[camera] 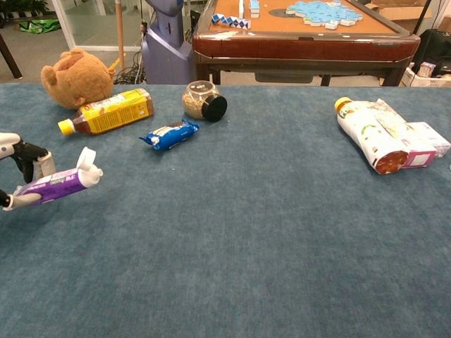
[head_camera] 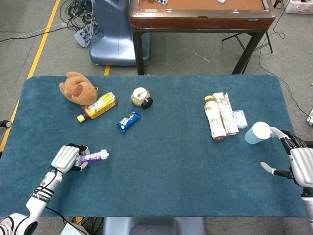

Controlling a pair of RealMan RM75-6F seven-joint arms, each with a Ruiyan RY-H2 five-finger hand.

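On the blue table (head_camera: 161, 186) we see a brown plush bear (head_camera: 77, 88), a yellow-labelled bottle (head_camera: 99, 106), a blue snack packet (head_camera: 128, 121), a toppled jar (head_camera: 141, 97), and, well apart, a white bottle (head_camera: 214, 118) beside two cartons (head_camera: 228, 113).

Wide bare middle of the tabletop, clutter toward the far corners

Between the two groups a broad strip of tabletop (head_camera: 171, 161) runs from far edge to near edge, free for a hand to pass. Toward the far left corner the plush bear (head_camera: 77, 88), yellow-capped bottle (head_camera: 99, 106), glass jar (head_camera: 141, 97) and blue snack packet (head_camera: 129, 121) lie close together, with only narrow gaps between. Toward the far right the white bottle (head_camera: 214, 118), pink carton (head_camera: 227, 113) and small box (head_camera: 240, 119) lie side by side, touching or nearly so. The light blue cup (head_camera: 256, 132) blocks the right edge just beside the right hand (head_camera: 297, 157). The left hand (head_camera: 68, 158) with its purple tube (head_camera: 92, 156) takes up the near left corner
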